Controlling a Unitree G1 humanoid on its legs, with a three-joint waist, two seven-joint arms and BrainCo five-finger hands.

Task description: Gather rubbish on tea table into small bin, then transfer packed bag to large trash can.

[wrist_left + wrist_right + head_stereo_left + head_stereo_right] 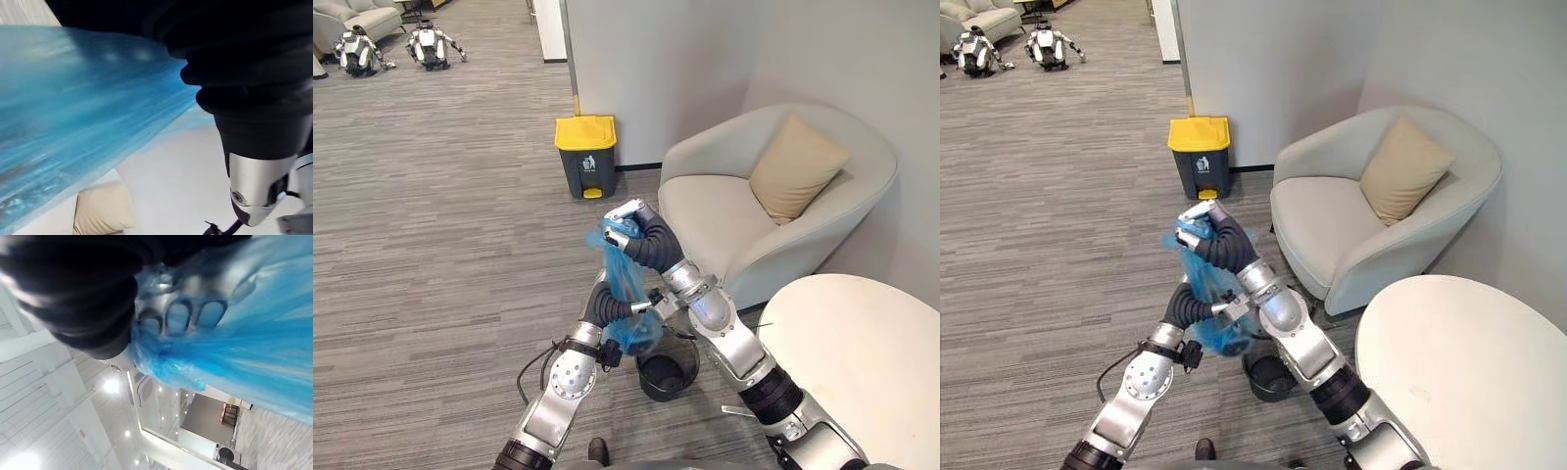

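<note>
A blue plastic bag (626, 284) hangs in the air above the small black bin (668, 374), which stands on the carpet beside the round white tea table (862, 362). My right hand (628, 219) is at the bag's top, and in the right wrist view its fingers (188, 316) are curled round the gathered neck. The bag's bottom (1224, 338) bulges with its load. My left hand (605, 305) is pressed against the bag lower down. The large grey trash can with a yellow lid (585, 157) stands by the wall farther ahead, its lid down.
A cream armchair (724, 230) with a tan cushion (795, 166) stands on the right between the table and the trash can. Open grey carpet (431, 225) stretches to the left. Two small robots (429, 44) sit far off at the back left, by a sofa (357, 18).
</note>
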